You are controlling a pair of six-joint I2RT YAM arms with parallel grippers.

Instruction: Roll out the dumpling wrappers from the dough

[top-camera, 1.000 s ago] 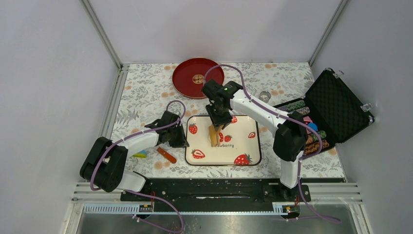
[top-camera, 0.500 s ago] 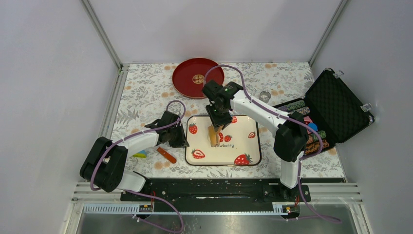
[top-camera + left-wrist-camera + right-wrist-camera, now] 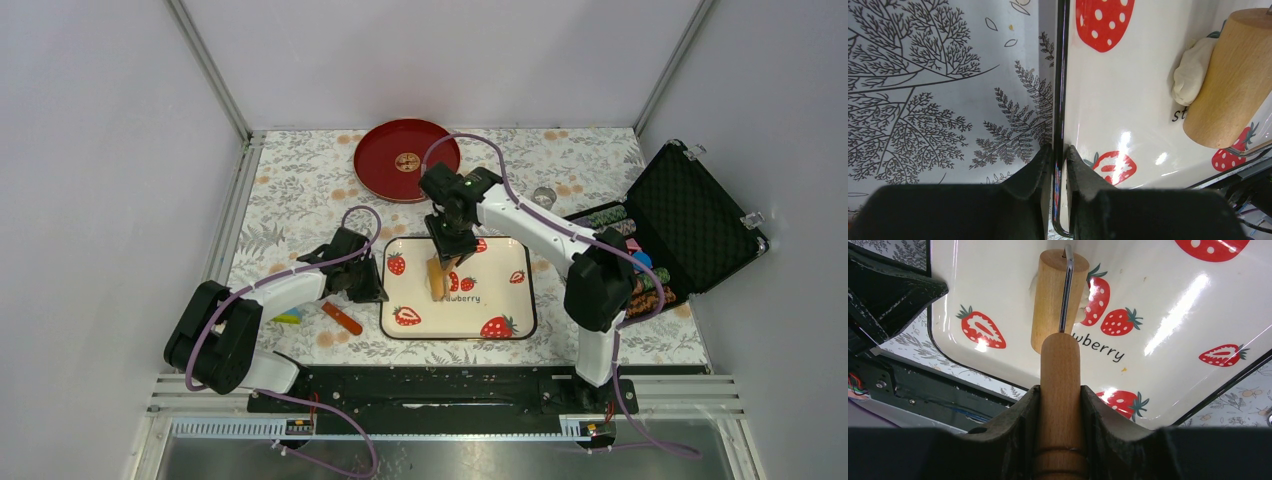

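A white strawberry tray point(image 3: 500, 300) lies on the floral cloth. My left gripper point(image 3: 1059, 150) is shut on the tray's black left rim point(image 3: 1060, 100), one finger on each side. My right gripper point(image 3: 1060, 390) is shut on the wooden handle point(image 3: 1060, 365) of a roller. The roller's drum point(image 3: 1053, 300) rests on the tray, pressing a pale lump of dough point(image 3: 1190, 70) that sticks out from under it. A small round gold emblem is printed at the middle of the red plate point(image 3: 380, 175).
The red plate stands at the back. An open black case point(image 3: 690, 215) with stacked chips point(image 3: 625, 235) is at the right, and a small clear glass point(image 3: 544, 197) is beside it. An orange stick point(image 3: 342, 318) and a coloured piece point(image 3: 288, 316) lie near the left arm.
The right arm has shifted very slightly with the roller still on the dough. The left gripper has stayed on the tray rim.
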